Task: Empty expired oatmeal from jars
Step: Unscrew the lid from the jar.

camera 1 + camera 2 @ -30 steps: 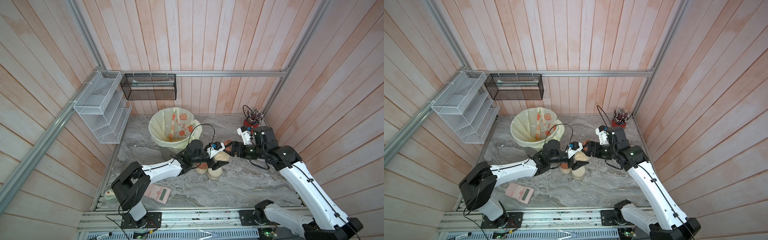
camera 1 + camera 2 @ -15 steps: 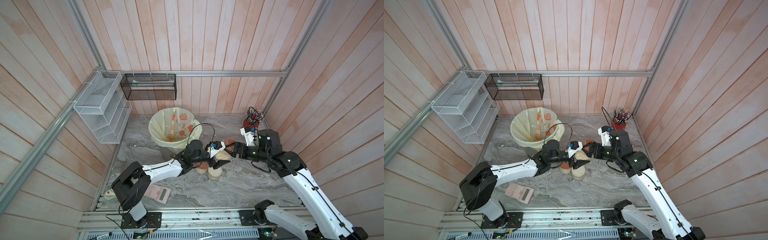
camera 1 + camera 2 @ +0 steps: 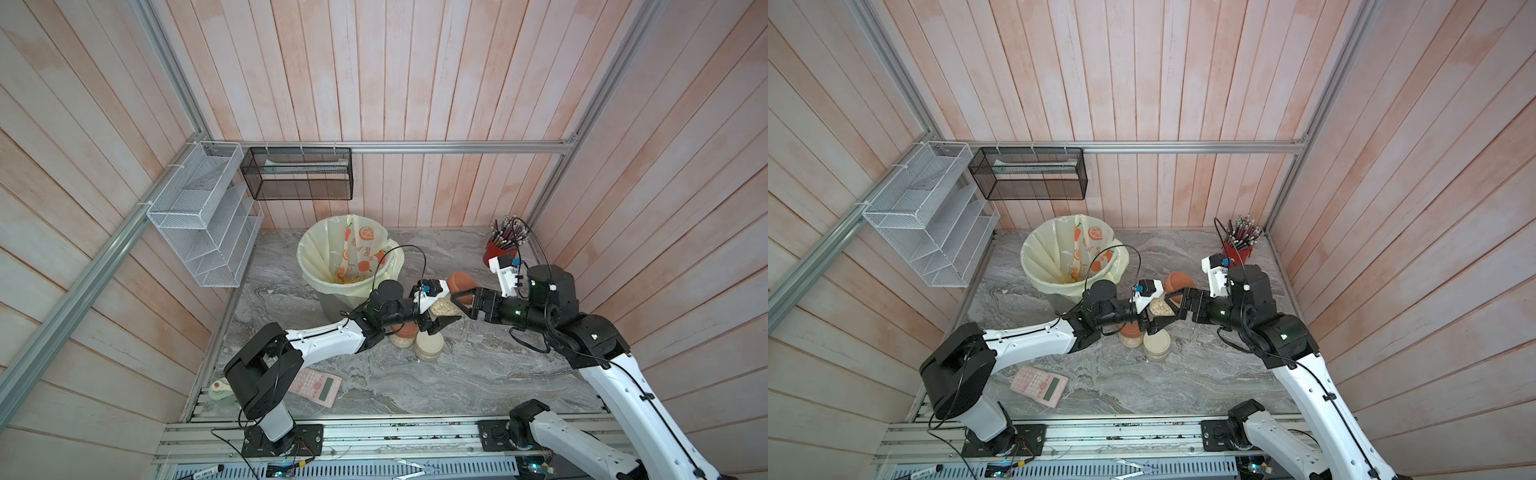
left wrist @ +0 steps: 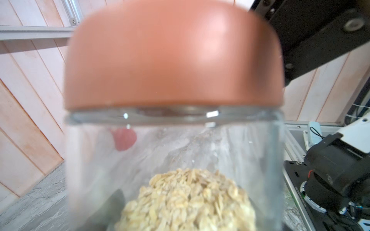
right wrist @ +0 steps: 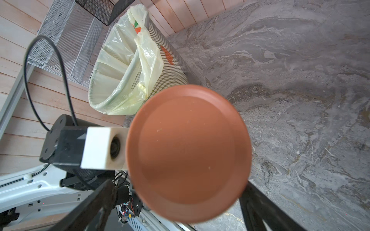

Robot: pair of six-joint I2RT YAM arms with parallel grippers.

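Standing bin: grey mesh bin (image 3: pixel 331 305) with a cream orange-print liner, near the grey marble bench's (image 3: pixel 478 374) back edge.
Left pincer: my left pincer (image 3: pixel 439 309) grasps the clear round jar (image 4: pixel 174 152), tilted above mid-bench.
Right pincer: my right pincer (image 3: pixel 461 306) gapes wide, flanking that jar's terracotta-orange screw lid (image 5: pixel 188 154), holding nothing.
Resting jars: terracotta-lidded jar (image 3: pixel 405 331) and cream-lidded jar (image 3: pixel 429 343), side by side mid-bench.
Oatmeal: pale beige flaky oatmeal (image 4: pixel 186 200) inside the jar I grasp.

We see pale, pink-washed plank walls (image 3: pixel 415 83) on three sides, edged with aluminium rails (image 3: pixel 415 146), and below them a grey marbled tabletop (image 3: pixel 478 374). On the left wall we find a white wire rack (image 3: pixel 199 232), and just beside it a black mesh basket (image 3: pixel 299 183) hangs from the back rail. The light is soft and even, leaving only faint shadows.
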